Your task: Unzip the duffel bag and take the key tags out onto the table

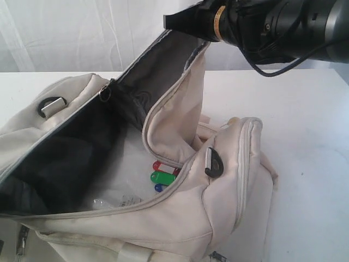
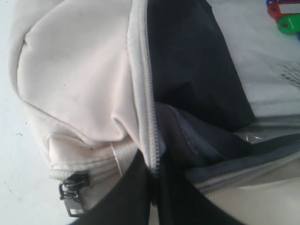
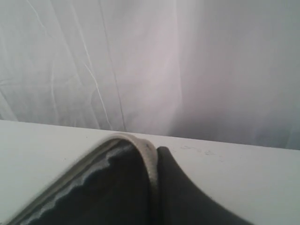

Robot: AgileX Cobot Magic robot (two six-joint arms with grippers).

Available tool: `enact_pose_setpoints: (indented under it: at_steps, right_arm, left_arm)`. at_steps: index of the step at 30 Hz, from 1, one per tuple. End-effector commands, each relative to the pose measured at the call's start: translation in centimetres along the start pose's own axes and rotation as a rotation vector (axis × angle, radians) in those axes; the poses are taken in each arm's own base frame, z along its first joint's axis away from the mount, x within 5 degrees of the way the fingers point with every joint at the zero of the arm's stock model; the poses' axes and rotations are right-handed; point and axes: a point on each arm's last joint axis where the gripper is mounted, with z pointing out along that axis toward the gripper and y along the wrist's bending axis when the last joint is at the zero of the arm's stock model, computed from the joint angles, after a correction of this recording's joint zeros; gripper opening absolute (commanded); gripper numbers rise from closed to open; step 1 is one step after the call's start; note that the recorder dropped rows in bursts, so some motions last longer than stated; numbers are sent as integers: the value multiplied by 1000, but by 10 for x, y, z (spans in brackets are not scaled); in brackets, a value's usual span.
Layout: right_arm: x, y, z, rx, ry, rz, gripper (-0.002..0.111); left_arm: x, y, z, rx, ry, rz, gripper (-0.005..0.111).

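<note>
The cream-white duffel bag point(image 1: 180, 218) lies on the white table point(image 1: 305, 136) with its main zip undone and the dark grey lining showing. Inside, on the pale bottom, lie the key tags point(image 1: 162, 176), red, green and blue, partly hidden behind the flap. My right gripper point(image 1: 172, 23) is shut on the flap's zip edge and holds it raised; the right wrist view shows that edge pinched in the gripper point(image 3: 153, 187). My left gripper point(image 2: 152, 187) is shut on the other zip edge near the bag's end. The key tags point(image 2: 286, 14) show at that view's corner.
A clear plastic packet with a printed label point(image 1: 117, 201) lies inside the bag near the tags. Black strap rings point(image 1: 214, 162) sit on the bag's sides. A black zip pull point(image 2: 72, 190) hangs beside the left gripper. A white curtain hangs behind the table.
</note>
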Motion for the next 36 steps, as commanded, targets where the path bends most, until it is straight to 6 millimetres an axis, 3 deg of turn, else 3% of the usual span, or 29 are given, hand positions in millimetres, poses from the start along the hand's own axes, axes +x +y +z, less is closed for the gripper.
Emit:
enact_pose_setpoints:
  at_steps: [1, 7, 10, 16, 19, 22, 28, 31, 36]
  right_arm:
    - [-19, -11, -4, 21, -55, 48, 2]
    - [-24, -3, -4, -65, -48, 60, 3]
    - [-24, -1, -5, -84, -43, 22, 22]
    - [-24, -6, -4, -33, -57, -8, 73]
    - [-29, -13, -6, 45, -89, -3, 86]
    - [-43, -15, -18, 53, -130, 7, 88]
    - [-68, 22, -64, -414, -109, -19, 88]
    - [-73, 31, -80, -547, -108, -63, 88]
    - [-83, 27, -90, -503, -175, -152, 88]
  left_arm:
    - [7, 3, -1, -29, 63, -15, 0]
    - [7, 3, -1, -29, 63, -15, 0]
    - [7, 3, -1, -29, 63, -15, 0]
    - [7, 3, -1, -29, 63, -15, 0]
    - [7, 3, -1, -29, 63, -13, 0]
    - [7, 3, -1, -29, 63, -13, 0]
    - [7, 3, -1, -29, 63, -10, 0]
    - [7, 3, -1, -29, 63, -10, 0]
    - [7, 3, -1, -29, 63, -10, 0]
